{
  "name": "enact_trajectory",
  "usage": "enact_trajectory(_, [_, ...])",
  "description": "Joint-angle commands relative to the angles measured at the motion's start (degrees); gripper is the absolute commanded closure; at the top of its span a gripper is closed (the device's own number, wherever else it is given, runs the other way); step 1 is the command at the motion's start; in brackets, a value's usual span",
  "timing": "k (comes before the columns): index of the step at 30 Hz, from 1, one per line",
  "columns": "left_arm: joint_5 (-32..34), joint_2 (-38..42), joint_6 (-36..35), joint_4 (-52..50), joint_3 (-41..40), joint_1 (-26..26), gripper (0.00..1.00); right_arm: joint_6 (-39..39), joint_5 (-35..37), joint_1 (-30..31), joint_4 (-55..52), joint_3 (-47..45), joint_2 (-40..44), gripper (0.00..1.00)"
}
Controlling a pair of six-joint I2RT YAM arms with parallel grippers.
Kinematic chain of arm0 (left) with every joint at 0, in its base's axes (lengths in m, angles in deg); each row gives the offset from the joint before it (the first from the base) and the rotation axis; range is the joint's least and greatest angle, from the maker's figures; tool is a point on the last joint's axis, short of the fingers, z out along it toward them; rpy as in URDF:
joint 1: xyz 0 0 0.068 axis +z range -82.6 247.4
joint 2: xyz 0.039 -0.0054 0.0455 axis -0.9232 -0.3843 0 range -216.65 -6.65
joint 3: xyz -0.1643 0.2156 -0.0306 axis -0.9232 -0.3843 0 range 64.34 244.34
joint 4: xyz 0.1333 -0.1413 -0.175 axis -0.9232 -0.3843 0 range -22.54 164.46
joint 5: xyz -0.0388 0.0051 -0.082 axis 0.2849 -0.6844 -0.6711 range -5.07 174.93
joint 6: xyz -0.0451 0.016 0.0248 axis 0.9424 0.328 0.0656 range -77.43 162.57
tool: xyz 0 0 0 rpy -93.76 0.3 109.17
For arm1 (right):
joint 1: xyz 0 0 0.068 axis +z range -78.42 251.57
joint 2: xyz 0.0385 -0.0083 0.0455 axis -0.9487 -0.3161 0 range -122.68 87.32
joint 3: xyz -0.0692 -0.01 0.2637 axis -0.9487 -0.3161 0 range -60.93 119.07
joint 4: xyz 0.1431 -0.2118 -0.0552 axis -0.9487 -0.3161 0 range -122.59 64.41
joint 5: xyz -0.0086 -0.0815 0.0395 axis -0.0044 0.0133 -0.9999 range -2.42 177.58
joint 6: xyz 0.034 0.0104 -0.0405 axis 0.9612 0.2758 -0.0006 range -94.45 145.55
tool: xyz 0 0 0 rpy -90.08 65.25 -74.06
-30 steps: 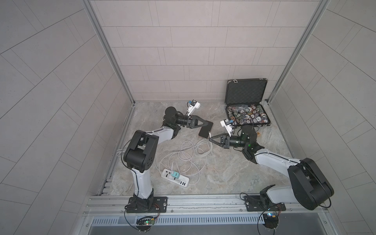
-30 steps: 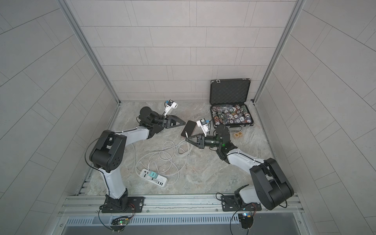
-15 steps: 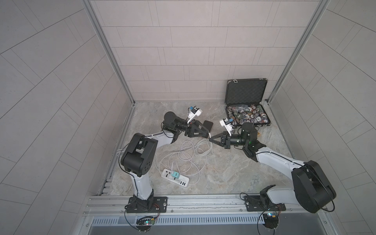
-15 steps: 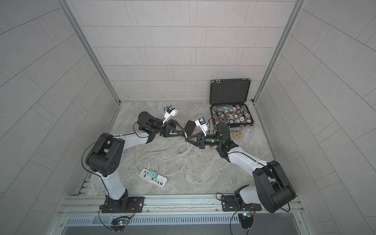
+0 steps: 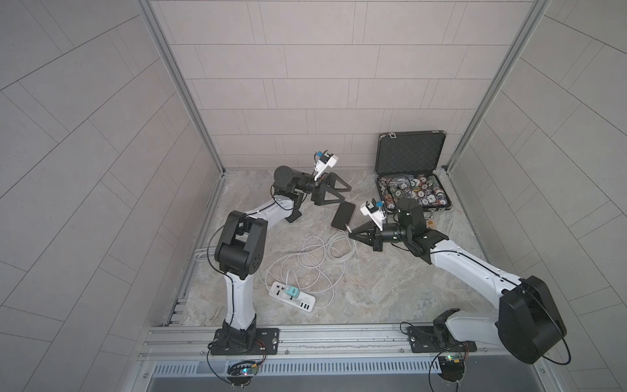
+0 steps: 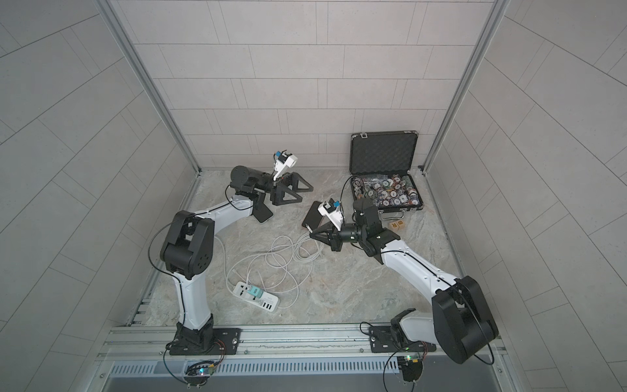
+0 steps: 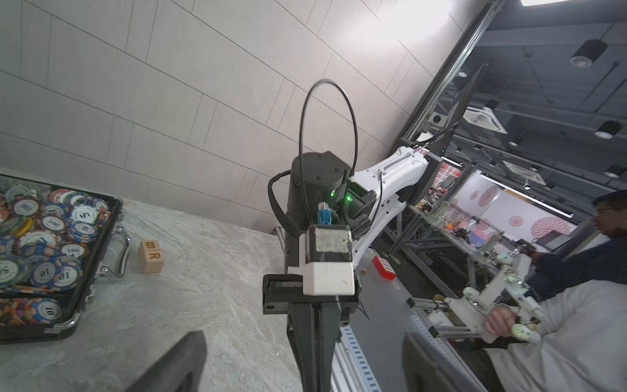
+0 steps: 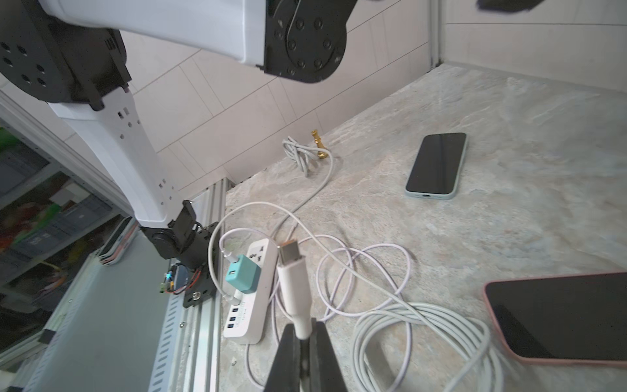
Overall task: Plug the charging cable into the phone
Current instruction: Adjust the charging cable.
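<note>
The plug is not in yet. In both top views the right gripper [image 5: 350,233] sits just right of centre, pinched shut on the charging cable [image 8: 294,292] a little behind its connector, whose metal tip pokes out bare in the right wrist view. The phone [image 5: 343,216] lies flat on the table [image 5: 390,288] at centre, its near short end just beside that tip; whether they touch I cannot tell from above. The left gripper [image 5: 344,196], jaws spread wide and empty, hovers just up-left of the phone's far end (a second phone [image 6: 264,215] lies under that arm). Left to do, as I judge: line the connector up with the port and push it home, probably with the phone braced.
</note>
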State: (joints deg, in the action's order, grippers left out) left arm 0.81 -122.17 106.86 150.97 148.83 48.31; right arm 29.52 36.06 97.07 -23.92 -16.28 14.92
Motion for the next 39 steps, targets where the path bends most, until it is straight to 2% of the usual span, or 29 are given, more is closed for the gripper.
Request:
enact_trajectory(1, [-9.87, -1.84, 11.49, 1.62, 4.88, 1.56, 0.0, -4.61, 7.09, 0.03, 1.81, -2.27, 4.61, 0.93])
enact_trajectory(6, [-5.07, -4.88, 26.57, 1.55, 9.41, 2.45, 0.0, -4.39, 11.63, -0.02, 5.25, -5.12, 7.44, 0.94])
enact_trajectory(9, [0.46, -5.12, 32.94, 1.45, 6.9, 2.47, 0.0, -3.98, 11.87, -0.02, 6.43, -5.76, 8.1, 0.94])
enact_trajectory(11, [6.03, -3.76, 34.05, 1.25, 1.8, 2.82, 0.0, -4.09, 12.32, -0.07, 6.42, -5.95, 8.51, 0.94])
enact_trajectory(13, [13.34, -1.13, 30.56, -3.57, -5.66, 3.39, 0.0, -4.38, 13.06, -0.01, 6.1, -6.12, 8.91, 0.94])
enact_trajectory(15, [16.82, 2.73, 17.54, -19.13, -10.51, 3.53, 0.0, -4.77, 13.35, -0.05, 5.9, -6.3, 9.1, 0.94])
enact_trajectory(17, [21.49, 7.73, -0.16, -41.9, -12.81, 4.07, 0.0, -5.05, 13.26, -0.06, 5.51, -6.32, 9.17, 0.94])
enact_trajectory(19, [29.97, 13.41, -18.74, -62.94, -13.35, 4.21, 0.0, -5.14, 13.35, -0.06, 5.16, -6.32, 9.09, 0.94])
enact_trajectory(20, [35.5, 16.59, -27.63, -69.47, -13.66, 3.94, 0.0, -5.1, 13.43, -0.09, 5.14, -6.4, 9.02, 0.94])
enact_trajectory(22, [40.66, 21.65, -39.13, -72.81, -15.53, 2.69, 0.0, -5.09, 13.35, -0.01, 5.05, -6.54, 8.78, 0.94])
enact_trajectory(27, [32.68, 26.36, -59.47, -72.42, -20.18, 2.17, 0.02, -5.28, 11.48, 0.0, 4.35, -5.73, 7.53, 0.94])
enact_trajectory(29, [31.63, 28.08, -72.34, -80.48, -19.39, 1.76, 0.04, -5.33, 10.99, 0.07, 4.26, -5.39, 7.01, 0.94])
enact_trajectory(32, [34.76, 29.96, -101.01, -97.95, -16.19, 0.09, 0.04, -6.89, 6.91, 0.14, 5.11, -5.27, 5.24, 0.94])
enact_trajectory(34, [34.37, 30.69, -117.44, -106.66, -14.75, -0.5, 0.04, -7.6, 5.12, 0.48, 4.86, -4.57, 3.41, 0.94])
enact_trajectory(36, [36.47, 30.97, -126.3, -112.19, -12.7, -2.19, 0.07, -8.78, 5.41, 1.19, 3.26, -3.23, 1.79, 0.94])
enact_trajectory(39, [46.82, 30.91, -138.76, -119.56, -10.76, -8.26, 0.12, -12.68, 8.11, 3.46, -0.17, -1.15, 0.06, 0.94])
